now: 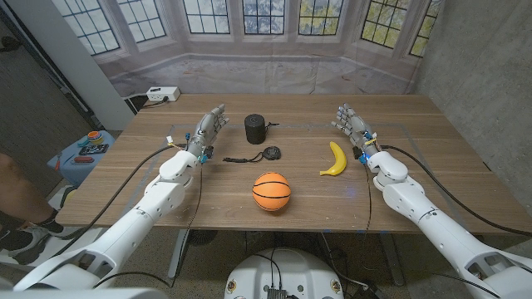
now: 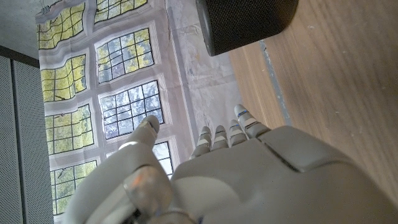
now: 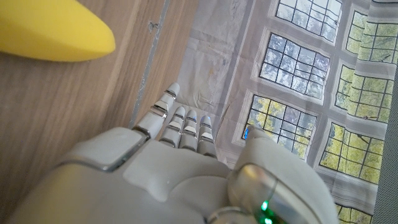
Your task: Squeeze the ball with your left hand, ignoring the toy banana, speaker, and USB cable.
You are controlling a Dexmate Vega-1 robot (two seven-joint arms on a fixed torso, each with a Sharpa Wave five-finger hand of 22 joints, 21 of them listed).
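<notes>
An orange ball (image 1: 272,191) sits on the wooden table (image 1: 191,212) near its front edge, at the middle. My left hand (image 1: 206,131) is to the ball's left and farther back, fingers straight and apart, holding nothing; the left wrist view shows its back (image 2: 249,180) with fingers stretched out. My right hand (image 1: 352,122) stands at the right side of the table, fingers extended and empty, also seen from behind (image 3: 168,168). Neither hand touches the ball.
A black cylindrical speaker (image 1: 254,129) (image 2: 245,22) stands just right of my left hand. A coiled black USB cable (image 1: 264,154) lies between speaker and ball. A yellow toy banana (image 1: 334,159) (image 3: 53,31) lies close to my right hand. A white power strip (image 1: 162,95) sits at the back-left corner.
</notes>
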